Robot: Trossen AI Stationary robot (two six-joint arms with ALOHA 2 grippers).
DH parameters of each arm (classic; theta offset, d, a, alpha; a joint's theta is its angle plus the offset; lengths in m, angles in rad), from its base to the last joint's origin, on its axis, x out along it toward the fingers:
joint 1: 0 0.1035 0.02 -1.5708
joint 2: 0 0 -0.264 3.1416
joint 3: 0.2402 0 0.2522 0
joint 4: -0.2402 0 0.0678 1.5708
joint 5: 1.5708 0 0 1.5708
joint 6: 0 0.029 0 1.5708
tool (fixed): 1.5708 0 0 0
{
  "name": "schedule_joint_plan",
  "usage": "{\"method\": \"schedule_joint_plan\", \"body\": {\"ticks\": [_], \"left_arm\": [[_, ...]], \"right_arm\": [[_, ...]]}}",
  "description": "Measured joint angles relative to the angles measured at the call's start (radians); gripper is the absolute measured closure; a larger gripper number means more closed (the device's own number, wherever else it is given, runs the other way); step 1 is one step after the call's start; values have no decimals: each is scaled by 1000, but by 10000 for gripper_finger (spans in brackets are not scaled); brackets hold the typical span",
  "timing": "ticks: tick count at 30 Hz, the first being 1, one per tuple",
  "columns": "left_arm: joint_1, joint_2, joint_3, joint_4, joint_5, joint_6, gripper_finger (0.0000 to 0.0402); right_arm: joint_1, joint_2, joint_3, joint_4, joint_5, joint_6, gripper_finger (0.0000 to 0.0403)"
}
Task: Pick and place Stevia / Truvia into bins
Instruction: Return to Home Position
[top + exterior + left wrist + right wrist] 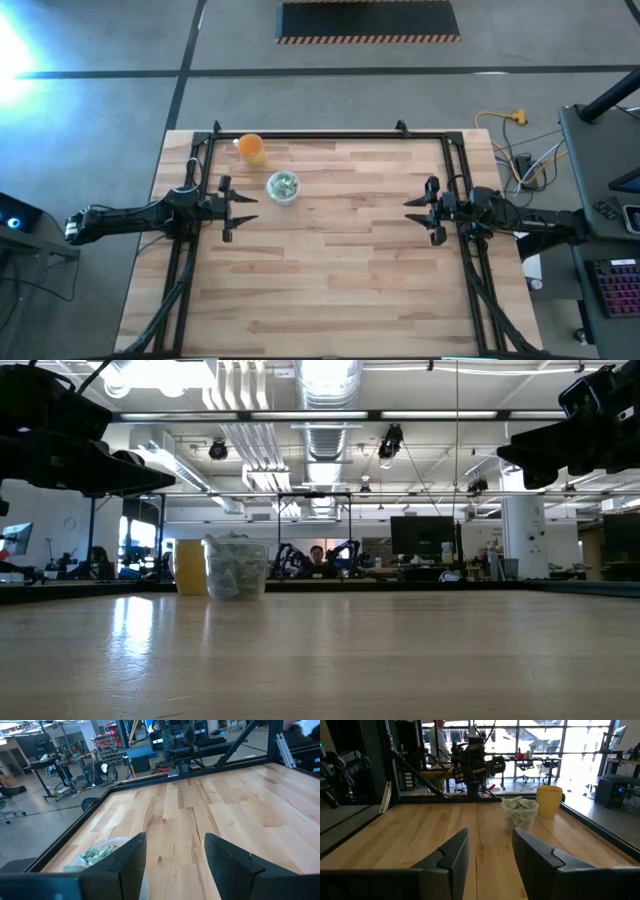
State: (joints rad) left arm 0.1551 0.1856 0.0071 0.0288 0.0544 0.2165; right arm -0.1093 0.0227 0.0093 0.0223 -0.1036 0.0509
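A clear plastic cup (283,187) stands upright on its base on the wooden table, filled with pale green-and-white Stevia sachets (519,804); it also shows in the low view (236,567) and beside my left fingers (95,855). My left gripper (243,207) hovers open at the table's left side, just near of the cup. My right gripper (412,212) hovers open at the right side, pointing level toward the cup across the table. Nothing is between either pair of fingers.
An orange cup (251,148) stands upright just beyond the clear cup, near the far left corner. A black metal frame (330,136) runs along the table's far edge and both sides. The wooden surface (340,270) lies bare between the two arms and toward the near edge.
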Motion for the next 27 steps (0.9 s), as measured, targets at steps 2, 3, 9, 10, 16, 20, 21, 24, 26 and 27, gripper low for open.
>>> {"method": "schedule_joint_plan", "body": {"ticks": [2, 3, 9, 10, 16, 20, 21, 24, 26, 27], "left_arm": [[0, -1, 0, 0, 0, 0, 217], [0, -1, 0, 0, 0, 0, 217], [0, 0, 0, 1, 1, 0, 217], [0, 0, 0, 1, 1, 0, 217], [0, 0, 0, 0, 5, 0, 217], [0, 1, 0, 0, 4, 0, 217], [0, 1, 0, 1, 4, 0, 217], [0, 2, 0, 0, 4, 0, 217], [0, 2, 0, 0, 4, 0, 217], [0, 2, 0, 0, 4, 0, 217]], "right_arm": [[0, 0, 0, 0, 0, 0, 261], [0, 0, 0, 0, 0, -1, 261], [0, 0, 0, 0, 0, 0, 260], [0, 0, 0, 0, 0, 1, 262], [0, 1, 0, 0, 0, 0, 266], [0, 1, 0, 0, 0, 1, 263], [0, 1, 0, 0, 0, -1, 262], [0, 1, 0, 0, 0, 1, 261], [0, 1, 0, 0, 0, -1, 263], [0, 1, 0, 0, 0, -1, 264]]}}
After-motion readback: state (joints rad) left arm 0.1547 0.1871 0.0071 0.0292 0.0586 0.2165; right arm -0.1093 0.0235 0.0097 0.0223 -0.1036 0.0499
